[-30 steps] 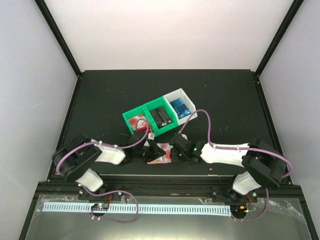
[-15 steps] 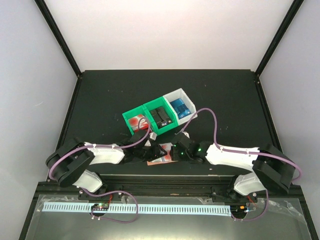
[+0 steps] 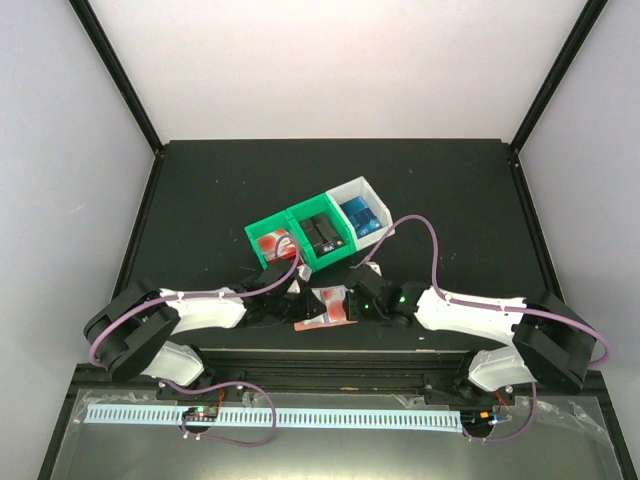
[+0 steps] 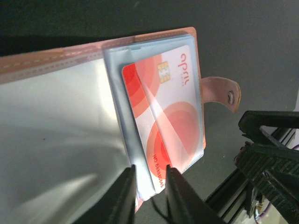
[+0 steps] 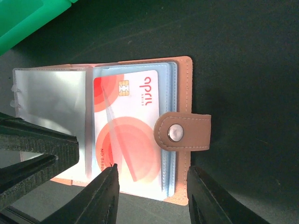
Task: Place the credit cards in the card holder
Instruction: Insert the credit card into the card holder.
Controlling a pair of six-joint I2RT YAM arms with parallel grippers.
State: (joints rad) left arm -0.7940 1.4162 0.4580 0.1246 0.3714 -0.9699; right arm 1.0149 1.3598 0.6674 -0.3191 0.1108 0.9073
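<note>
Card holder (image 5: 185, 88): a small reddish-brown leather-like folding wallet is laid open on the black table (image 3: 200, 200), between the two grippers and just in front of the green plastic bins (image 3: 312, 264).
Credit card (image 5: 126, 140): a thin red-and-white plastic rectangle is seen inside a clear sleeve (image 4: 117, 79) of the holder, beside the snap tab (image 5: 183, 132).
Left gripper (image 4: 150, 179): the fingers are drawn nearly together, with the sleeve's lower edge in the narrow gap; whether it is pinched cannot be told.
Right gripper (image 5: 153, 179): the fingers are spread to either side of the holder's near edge; whether they touch it cannot be told.
</note>
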